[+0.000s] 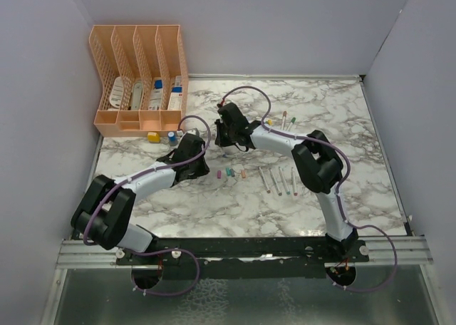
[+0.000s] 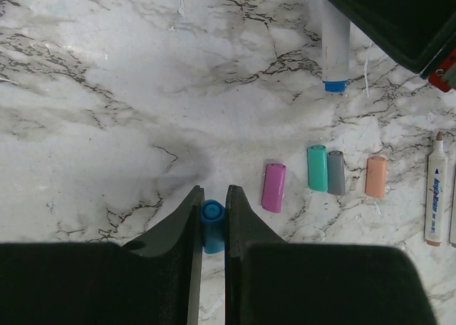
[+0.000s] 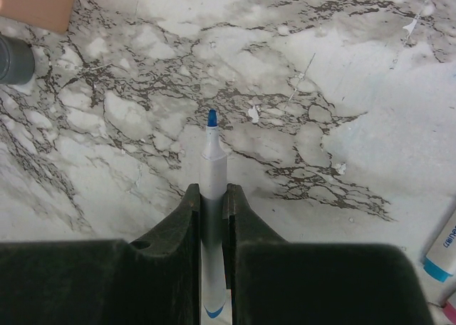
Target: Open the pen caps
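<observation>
Bench: marble-pattern bench (image 1: pixel 214 211), grey walls, peach file rack (image 1: pixel 139 79) at back left.
Top: loose caps (image 1: pixel 229 172) in a row mid-bench; pens (image 1: pixel 279 180) lying side by side just right of them.
Left wrist: left gripper (image 2: pixel 214 195) clamped on blue cap (image 2: pixel 212 222); pink cap (image 2: pixel 273 187) and teal cap (image 2: pixel 317 168) lie on bench to its right.
Right wrist: right gripper (image 3: pixel 212 193) pinched tight on blue-tipped pen (image 3: pixel 212 161); tip bare, pointing away from gripper, over bench.
</observation>
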Tool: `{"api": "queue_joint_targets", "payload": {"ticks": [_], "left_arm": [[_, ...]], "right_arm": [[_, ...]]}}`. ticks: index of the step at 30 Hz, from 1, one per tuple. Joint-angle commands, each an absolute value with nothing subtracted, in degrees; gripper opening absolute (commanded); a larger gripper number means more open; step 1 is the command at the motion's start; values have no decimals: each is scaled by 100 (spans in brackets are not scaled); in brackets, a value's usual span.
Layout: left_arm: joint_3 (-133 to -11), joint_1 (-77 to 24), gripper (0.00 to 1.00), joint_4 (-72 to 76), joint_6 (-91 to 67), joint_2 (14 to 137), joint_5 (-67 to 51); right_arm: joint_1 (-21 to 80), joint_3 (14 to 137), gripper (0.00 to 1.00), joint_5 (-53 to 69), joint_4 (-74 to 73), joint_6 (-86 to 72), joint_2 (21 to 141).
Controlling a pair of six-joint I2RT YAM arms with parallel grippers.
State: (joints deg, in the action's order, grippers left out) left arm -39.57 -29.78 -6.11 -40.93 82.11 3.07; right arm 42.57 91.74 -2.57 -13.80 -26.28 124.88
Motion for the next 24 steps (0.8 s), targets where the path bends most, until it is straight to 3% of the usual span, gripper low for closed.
{"api": "queue_joint_targets", "payload": {"ticks": [1, 16, 24], "left_arm": [[-3938, -3019, 9, -649, -4008, 8287, 405], [-3924, -3026, 26, -717, -4061, 8313, 294], [-3954, -3028, 34, -851, -4083, 8134, 322]], "right_arm": [[4298, 9469, 1, -218, -1399, -2905, 12718], [4298, 9650, 9, -281, -1803, -3163, 12996], [4298, 9578, 23, -336, -1871, -3164, 12977]]}}
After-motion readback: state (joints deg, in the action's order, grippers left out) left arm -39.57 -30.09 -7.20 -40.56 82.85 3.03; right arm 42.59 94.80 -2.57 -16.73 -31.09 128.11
